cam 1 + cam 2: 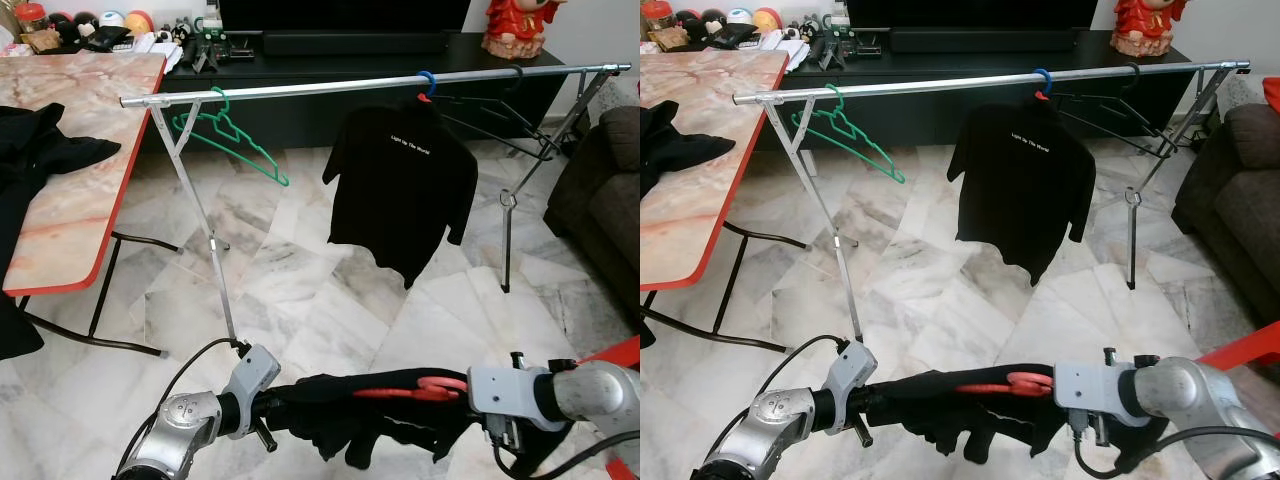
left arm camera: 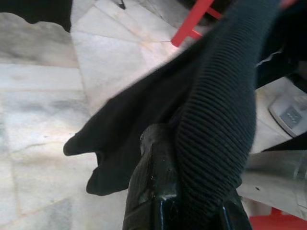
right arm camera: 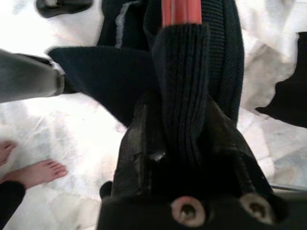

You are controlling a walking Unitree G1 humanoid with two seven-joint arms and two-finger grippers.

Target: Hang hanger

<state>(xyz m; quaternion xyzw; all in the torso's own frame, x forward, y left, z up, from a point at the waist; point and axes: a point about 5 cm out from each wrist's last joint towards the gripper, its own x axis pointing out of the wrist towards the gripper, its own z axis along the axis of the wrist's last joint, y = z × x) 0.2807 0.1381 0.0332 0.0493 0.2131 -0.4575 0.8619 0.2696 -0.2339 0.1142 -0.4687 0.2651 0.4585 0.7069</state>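
A red hanger (image 1: 415, 388) carrying a black garment (image 1: 340, 412) is held low in front of me between both arms. My right gripper (image 3: 184, 143) is shut on the hanger's red bar where the ribbed collar covers it. My left gripper (image 2: 192, 201) is shut on a ribbed fold of the same garment, with one finger (image 2: 156, 191) showing beside it. Ahead stands a silver clothes rail (image 1: 330, 85). On it hang an empty green hanger (image 1: 225, 135) at the left, a black T-shirt (image 1: 400, 185) on a blue-hooked hanger in the middle, and black hangers (image 1: 480, 110) at the right.
A marble-top table (image 1: 90, 180) with a red edge stands on the left, with dark clothes (image 1: 40, 150) on it. A dark sofa (image 1: 605, 200) is at the right and a black TV cabinet (image 1: 350, 45) stands behind the rail. A person's bare foot (image 3: 41, 172) rests on the marble floor.
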